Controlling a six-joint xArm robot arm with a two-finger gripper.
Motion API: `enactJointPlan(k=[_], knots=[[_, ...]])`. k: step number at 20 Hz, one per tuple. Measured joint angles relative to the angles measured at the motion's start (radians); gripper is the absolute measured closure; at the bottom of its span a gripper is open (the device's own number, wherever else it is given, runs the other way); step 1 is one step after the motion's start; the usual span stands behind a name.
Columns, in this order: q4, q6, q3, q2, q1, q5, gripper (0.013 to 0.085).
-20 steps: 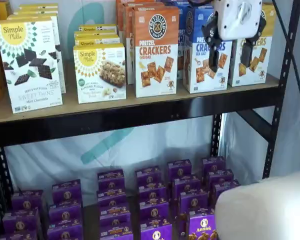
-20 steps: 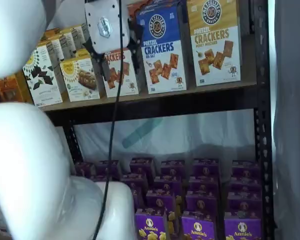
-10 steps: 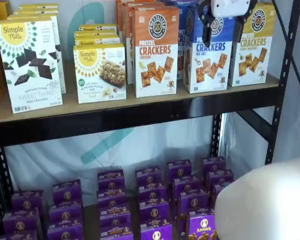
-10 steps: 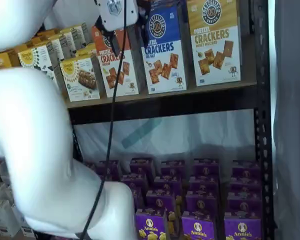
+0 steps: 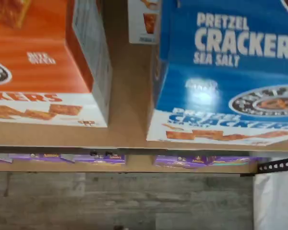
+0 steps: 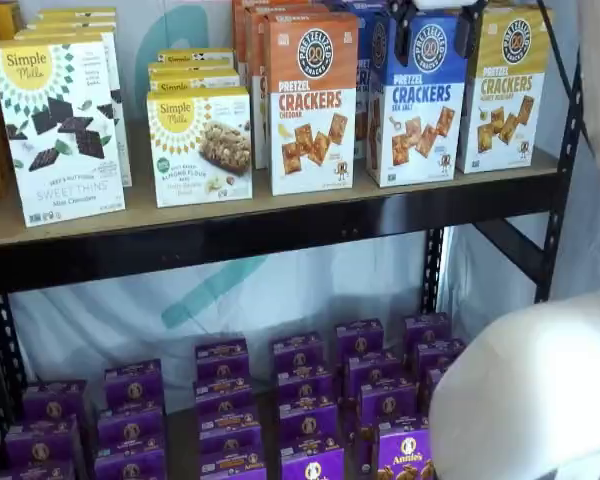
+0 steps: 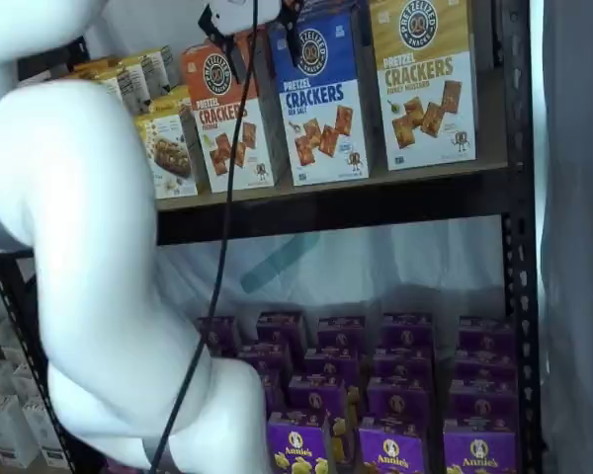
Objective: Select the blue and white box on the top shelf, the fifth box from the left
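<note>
Fingers of the gripper (image 6: 433,38) hang from the upper edge in both shelf views, black and spread apart; a plain gap shows between them and nothing is held. In a shelf view the two fingers (image 6: 401,40) frame the round dark logo near the top of the blue and white box (image 6: 417,100), one at each upper corner of its front face, so the box's blue half sits directly between and below the jaws. Whether the fingers touch the cardboard cannot be told. In a shelf view from the side the gripper (image 7: 262,38) shows a white body at the frame's edge with a cable (image 7: 220,247) dropping from it, and the blue and white box (image 7: 321,99) lies just beside the jaws, to the side away from the arm (image 7: 89,257).

The box stands upright on the top shelf (image 6: 280,235), near the front rim. Just to one side of the jaws stands the orange-topped cheddar box (image 6: 312,100), with a narrow gap between it and the blue one; to the other side stands the yellow-topped box (image 6: 508,90). Further along the shelf, well apart from the jaws, are the Simple Mills boxes (image 6: 60,130).

The wrist view looks down past the blue and white box (image 5: 225,72), reading "PRETZEL CRACKERS SEA SALT", with the orange box (image 5: 48,67) beside it and tan shelf board (image 5: 129,96) between them. Far below the jaws, small purple boxes (image 6: 300,400) crowd the lower level
</note>
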Motion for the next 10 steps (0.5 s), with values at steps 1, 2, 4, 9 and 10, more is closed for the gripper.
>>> enactJointPlan(k=[1, 2, 4, 9, 10], knots=[[0.007, -0.003, -0.011, 0.009, -0.004, 0.006, 0.013], [0.02, -0.008, -0.026, 0.02, -0.012, 0.017, 0.013], [0.026, -0.012, -0.041, 0.029, -0.016, 0.03, 0.013], [0.014, -0.012, -0.073, 0.039, -0.011, 0.076, 0.013], [0.01, -0.012, -0.078, 0.04, -0.01, 0.086, 0.013]])
